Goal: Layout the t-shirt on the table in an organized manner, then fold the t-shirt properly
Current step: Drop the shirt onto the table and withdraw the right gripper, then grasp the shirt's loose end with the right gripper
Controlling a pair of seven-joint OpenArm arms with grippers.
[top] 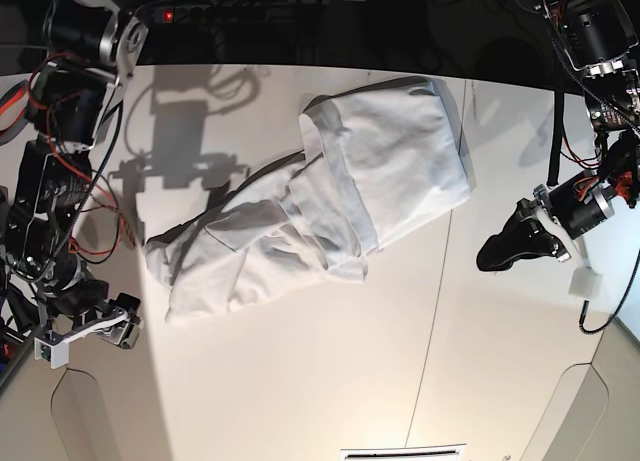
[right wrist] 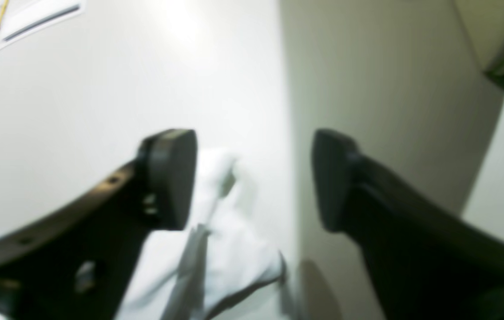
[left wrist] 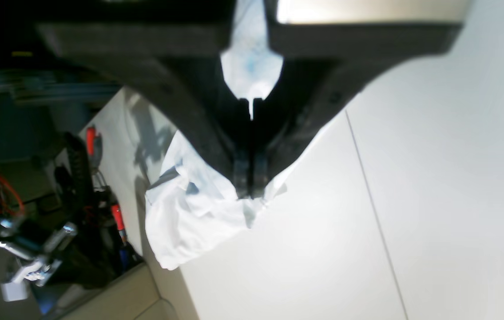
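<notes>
Lying crumpled across the far middle of the counter (top: pixel 300 381), the white t-shirt (top: pixel 320 206) runs diagonally from far right to near left, bunched and creased, one end trailing toward the left edge. Thin dark seam line (top: pixel 432 311) crosses the counter just right of the cloth. Left gripper (top: pixel 505 249) hangs at the right side, apart from the shirt in the base view; its fingers (left wrist: pixel 242 178) are pressed together. In the left wrist view cloth shows right behind the tips, but a grip cannot be told. Right gripper (right wrist: pixel 254 180) has its fingers (right wrist: pixel 172 178) spread wide, nothing between them, shirt fabric below and beyond. Right wrist view is blurred.
</notes>
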